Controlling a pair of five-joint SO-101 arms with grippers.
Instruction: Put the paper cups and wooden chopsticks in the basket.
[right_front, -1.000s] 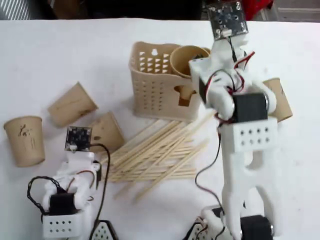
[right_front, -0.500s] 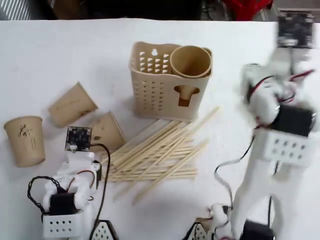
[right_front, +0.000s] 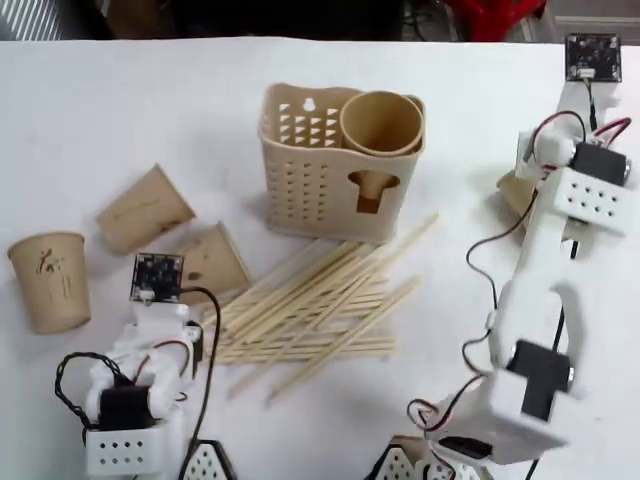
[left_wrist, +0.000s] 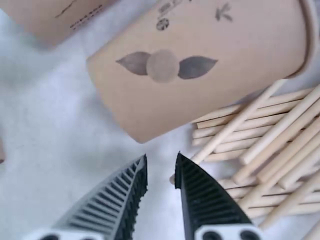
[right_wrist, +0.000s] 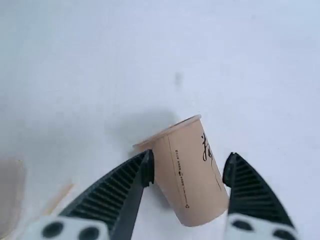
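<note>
right now i have the right gripper (right_wrist: 189, 157) lowered over the paper cup (right_wrist: 192, 170) that lies on its side well to the right of the basket (right_front: 330, 170). its fingers are spread wide with the cup below them, not yet closed on it. to do this grab well i'd centre the cup in the gap and squeeze across the body rather than near the rim. i'd close gently, since the thin wall may crush, and a cup on its side will likely roll if 1 finger touches first. the left gripper (left_wrist: 161, 159) sits to the front left of the basket, its fingers nearly together with a thin gap and nothing in it. it points at a tipped cup (left_wrist: 200, 65) beside the chopsticks (right_front: 320, 305). my count is 5 cups: 1 nested cup (right_front: 381, 122) inside the basket, 3 to the left of the basket, 1 to its right. the chopsticks make 1 crossed heap just in front of the basket, too overlapped to count singly.
</note>
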